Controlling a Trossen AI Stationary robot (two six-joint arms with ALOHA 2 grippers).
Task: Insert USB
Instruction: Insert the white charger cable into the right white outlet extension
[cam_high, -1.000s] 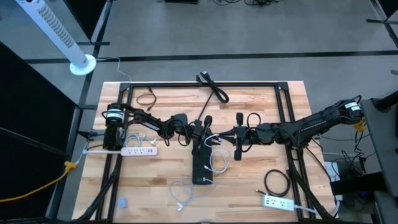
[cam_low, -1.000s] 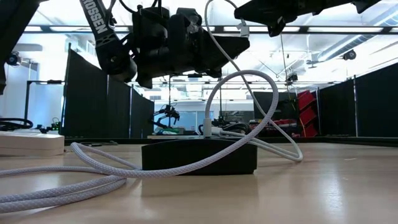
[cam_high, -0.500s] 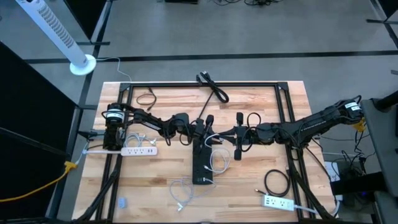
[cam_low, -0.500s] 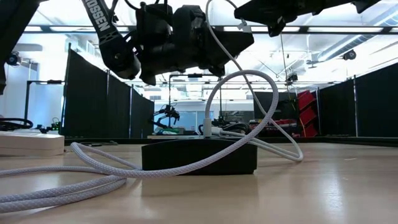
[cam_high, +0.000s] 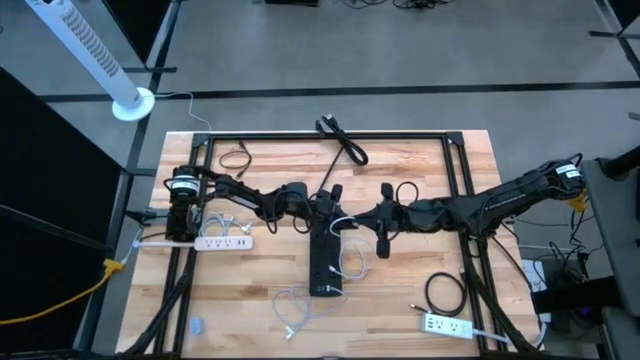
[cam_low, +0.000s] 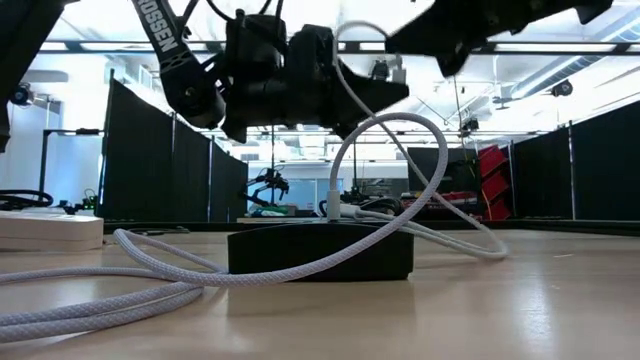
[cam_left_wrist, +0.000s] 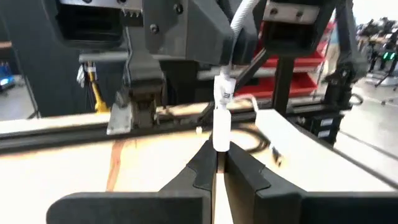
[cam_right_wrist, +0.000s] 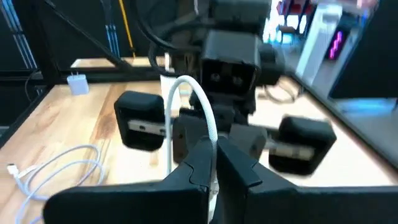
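A black hub (cam_high: 325, 268) lies flat mid-table, also shown in the low view (cam_low: 320, 252). A white braided cable (cam_low: 400, 125) loops above it. One end of the cable stands plugged into the hub's top (cam_low: 335, 208). The other end carries a white USB plug (cam_left_wrist: 221, 127). My left gripper (cam_high: 325, 207) hovers above the hub's far end, shut on that plug. My right gripper (cam_high: 378, 215) faces it from the right at about the same height, shut on the cable (cam_right_wrist: 211, 134). My left gripper pinches the white USB plug's body (cam_left_wrist: 220, 142) between its two fingers. The plug's cable end (cam_left_wrist: 222, 90) sticks out past the fingertips toward my right gripper. The plug is held clear of the hub and the table. My right gripper pinches the white cable (cam_right_wrist: 213, 144) between its two fingers. The cable arches out past the fingertips toward my left gripper in a slack loop (cam_right_wrist: 183, 84), clear of the table.
A white power strip (cam_high: 225, 242) lies at the left and another (cam_high: 447, 326) near the front right corner. A coiled black cable (cam_high: 445, 292), a black cord (cam_high: 342, 140) at the far edge and a loose white cable (cam_high: 295, 310) also lie on the table.
My left gripper has moved a little toward the table's right edge with the plug. My right gripper has shifted right and slightly down, still on the cable. The cable's lower loop beside the hub has swung out toward the right.
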